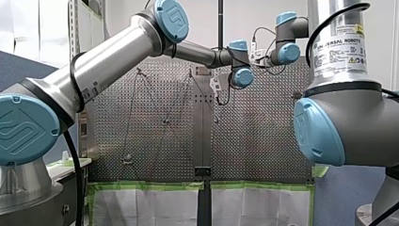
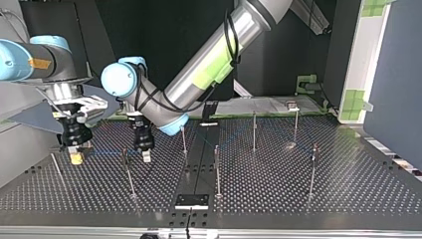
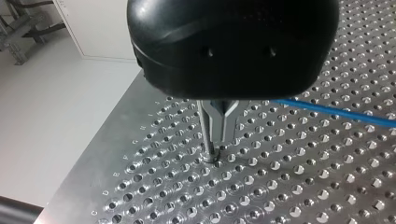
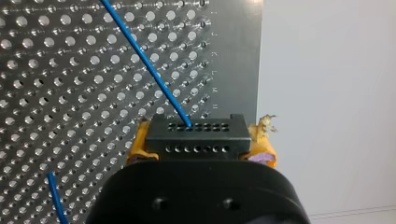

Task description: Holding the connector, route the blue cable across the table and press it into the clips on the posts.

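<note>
Table: grey metal table [image 2: 298, 199] full of small holes, with a dark room behind.
Connector: black block [image 4: 196, 135] by the table's edge.
Cable: the thin blue cable [image 4: 144, 60] leaves the connector and runs over the holes.
Right gripper [image 4: 201, 147]: yellow pads [image 4: 138, 147] squeeze the connector's two sides.
Left gripper [image 3: 215, 144]: near the connector, metal fingers pressed together, tips low over the table.
Posts [image 2: 216, 169]: thin and upright, past the connector.

right pincer [image 4: 200, 151] clamps black connector [image 4: 196, 135] | blue cable [image 4: 144, 63] exits over perforated table [image 4: 56, 93]
</note>
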Controlling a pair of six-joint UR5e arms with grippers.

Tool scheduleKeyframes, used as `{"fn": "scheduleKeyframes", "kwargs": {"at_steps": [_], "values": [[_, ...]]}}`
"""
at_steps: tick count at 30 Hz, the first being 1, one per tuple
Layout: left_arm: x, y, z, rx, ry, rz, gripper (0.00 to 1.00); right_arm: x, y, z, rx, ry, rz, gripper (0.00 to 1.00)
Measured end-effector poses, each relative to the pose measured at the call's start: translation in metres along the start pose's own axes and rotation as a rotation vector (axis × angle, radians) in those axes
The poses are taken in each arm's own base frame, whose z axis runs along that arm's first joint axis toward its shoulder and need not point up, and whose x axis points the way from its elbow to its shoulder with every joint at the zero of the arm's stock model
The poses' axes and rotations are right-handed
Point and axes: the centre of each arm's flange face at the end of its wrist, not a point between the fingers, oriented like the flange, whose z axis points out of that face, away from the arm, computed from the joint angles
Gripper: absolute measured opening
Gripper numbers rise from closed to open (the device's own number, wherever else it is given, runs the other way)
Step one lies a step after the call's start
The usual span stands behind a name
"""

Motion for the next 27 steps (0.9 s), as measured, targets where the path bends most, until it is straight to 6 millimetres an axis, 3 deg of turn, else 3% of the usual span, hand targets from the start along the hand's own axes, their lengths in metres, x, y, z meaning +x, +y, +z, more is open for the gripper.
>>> {"fn": "scheduleKeyframes", "kwargs": {"at_steps": [1,2,3,4,6,7,8,27], "values": [[0.0,0.0,0.0,0.0,0.0,0.0,0.22,0.0,0.0,0.0,0.0,0.0,0.0,0.0],[0.0,0.0,0.0,0.0,0.0,0.0,0.43,0.0001,0.0001,0.0,0.0,0.0,0.0,0.0],[-0.0001,0.0001,0.0001,0.0,0.0,0.0,0.55,0.0003,0.0004,0.0,-0.001,0.001,0.0,0.0],[-0.0002,0.0004,0.0005,-0.001,-0.001,0.0,0.55,0.0003,0.0015,0.0,-0.003,0.001,0.0,0.0],[-0.0002,0.0002,0.0004,-0.001,0.0,0.0,0.85,0.0004,0.0035,0.0,-0.006,0.001,-0.001,0.0],[-0.0003,0.0003,0.0004,-0.001,0.0,0.0,0.85,0.0005,0.004,0.0,-0.007,0.001,-0.001,0.0],[-0.0003,0.0003,0.0005,-0.001,-0.001,0.0,1.0,0.0005,0.004,0.0,-0.007,0.001,-0.001,0.0],[0.0,0.0001,0.0001,0.0,0.0,0.0,1.0,0.0003,0.0041,0.0,-0.007,0.001,-0.001,0.0]]}}
